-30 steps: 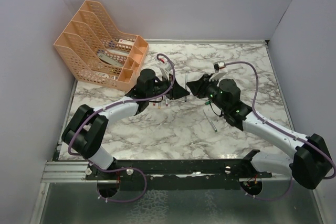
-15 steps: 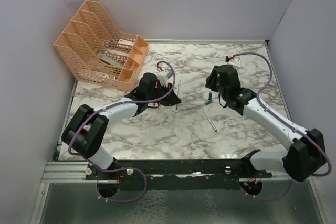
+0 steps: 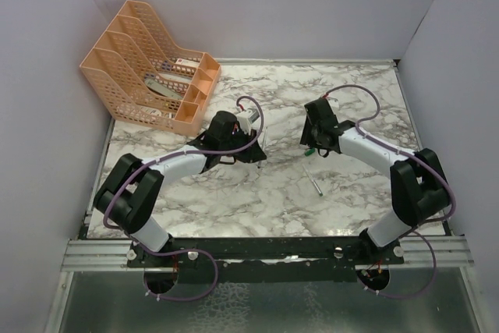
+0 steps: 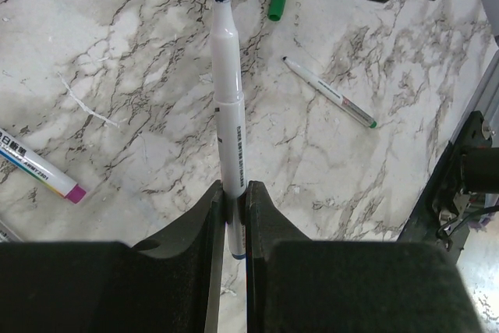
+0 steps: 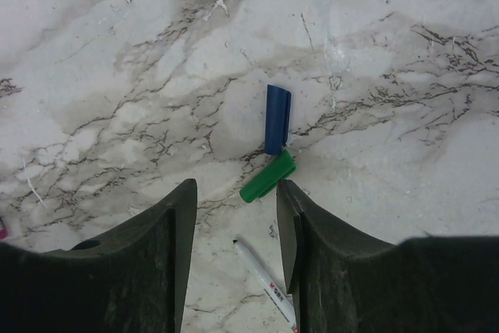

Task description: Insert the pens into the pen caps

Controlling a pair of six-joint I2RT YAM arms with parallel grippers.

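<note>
My left gripper (image 4: 231,189) is shut on a white pen (image 4: 228,107) with a dark blue tip, which points away from the wrist above the table. It also shows in the top view (image 3: 256,152). My right gripper (image 5: 234,216) is open and empty, hovering just above a green cap (image 5: 267,177) and a blue cap (image 5: 277,118) that lie touching end to end. In the top view my right gripper (image 3: 311,144) is right of the left one. A green-tipped pen (image 4: 327,103) lies loose on the marble near the caps, also seen in the top view (image 3: 313,179). The other caps are out of view.
An orange file tray (image 3: 148,68) stands at the back left. Another pen with a magenta end (image 4: 39,169) lies left of my left gripper. The table (image 3: 351,99) is white marble with walls round three sides.
The two grippers were close together at the centre. My right arm has swung away to the right and come down over the caps. My left gripper has drawn back a little, still holding the pen.
</note>
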